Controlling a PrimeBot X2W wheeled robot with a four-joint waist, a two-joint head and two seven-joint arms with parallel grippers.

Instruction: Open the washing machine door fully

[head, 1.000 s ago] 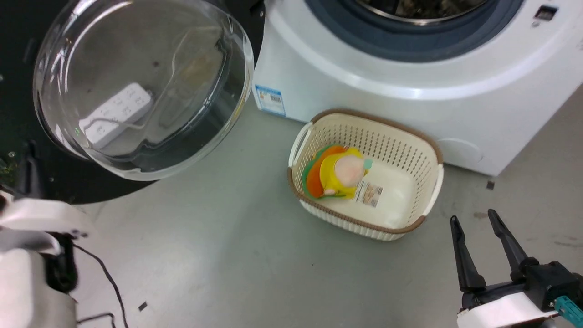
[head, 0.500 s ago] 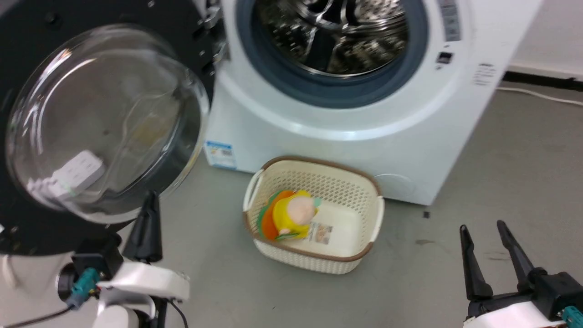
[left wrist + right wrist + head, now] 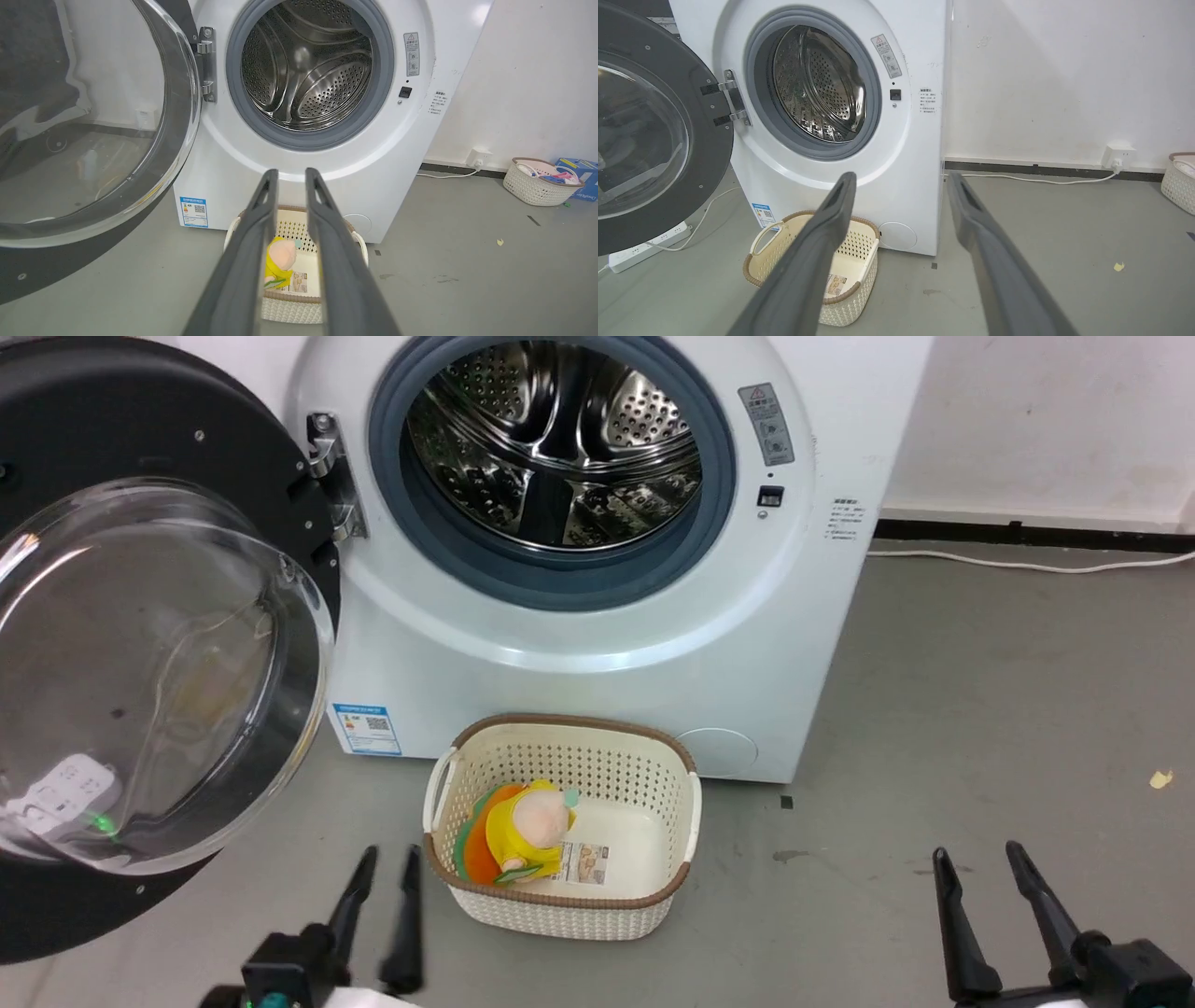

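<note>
Head view: washing machine door (image 3: 140, 644) swung wide — left claw (image 3: 392, 851) narrow, empty; right claw (image 3: 974, 849) spread, empty.

washing machine door (image 3: 140, 420): glossy plastic, clear glass | drum (image 3: 560, 439): shiny perforated steel | basket (image 3: 560, 917): matt plastic

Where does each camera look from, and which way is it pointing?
Head: up on the robot's head, looking forward and down at the washer, its open door and the basket; left hand and right hand show at the bottom.
Left wrist: on the left arm, facing the drum; its two fingers rise from the bottom.
Right wrist: on the right arm, facing the washer at a slant; its fingers stand wider apart.
Shared: all three show washer, door and basket.
</note>
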